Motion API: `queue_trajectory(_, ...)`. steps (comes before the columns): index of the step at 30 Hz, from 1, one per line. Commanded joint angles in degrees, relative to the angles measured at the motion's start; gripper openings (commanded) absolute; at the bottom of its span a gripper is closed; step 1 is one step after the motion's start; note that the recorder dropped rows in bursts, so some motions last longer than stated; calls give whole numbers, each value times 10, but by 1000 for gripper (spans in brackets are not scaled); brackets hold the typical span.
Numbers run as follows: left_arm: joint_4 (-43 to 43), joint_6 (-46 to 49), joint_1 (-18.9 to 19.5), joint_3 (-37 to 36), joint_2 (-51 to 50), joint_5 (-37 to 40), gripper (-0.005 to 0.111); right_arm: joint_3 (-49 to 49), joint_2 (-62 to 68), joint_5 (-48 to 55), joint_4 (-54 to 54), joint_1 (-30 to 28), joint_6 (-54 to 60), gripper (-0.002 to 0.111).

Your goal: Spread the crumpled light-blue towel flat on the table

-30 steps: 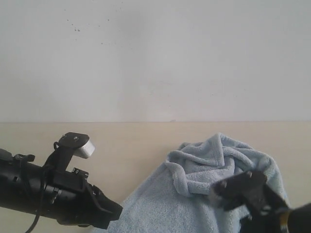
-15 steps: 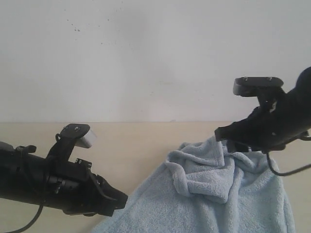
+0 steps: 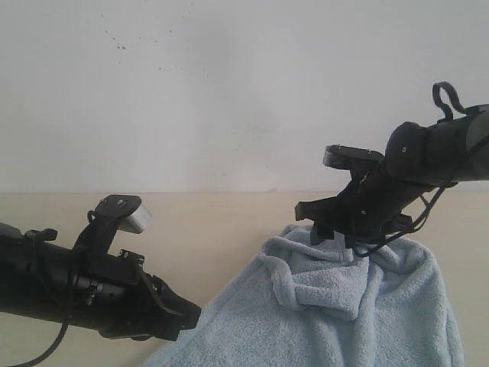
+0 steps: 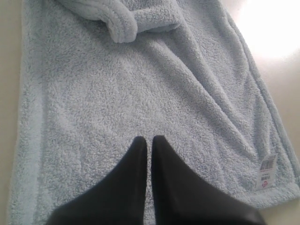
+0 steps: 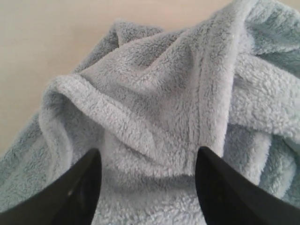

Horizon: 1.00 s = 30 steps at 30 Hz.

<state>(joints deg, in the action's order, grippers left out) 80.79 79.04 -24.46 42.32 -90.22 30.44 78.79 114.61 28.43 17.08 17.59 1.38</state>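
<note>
One towel (image 5: 154,117) hem bunched under parted right hand (image 5: 147,154); table (image 5: 47,37) beyond

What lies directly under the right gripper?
A bunched fold of the pale light-blue fluffy terry towel, between the fingers of the open right gripper. The beige table beneath that fold is covered.

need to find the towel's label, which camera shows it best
The left wrist view: the small white label sits in plain sight at the towel's hemmed corner. The exterior and right wrist views show the towel but no label.
</note>
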Motion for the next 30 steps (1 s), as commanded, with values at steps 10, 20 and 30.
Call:
queue_trajectory(10,1,16,-2,4,6,-3,4,19,21,5,-90,-4,5,57)
queue_trajectory(20,4,18,-2,4,6,-2,4,19,21,-6,-89,-4,5,57)
queue_trajectory(30,4,18,-2,4,6,-2,4,19,45,-5,-88,-4,5,54)
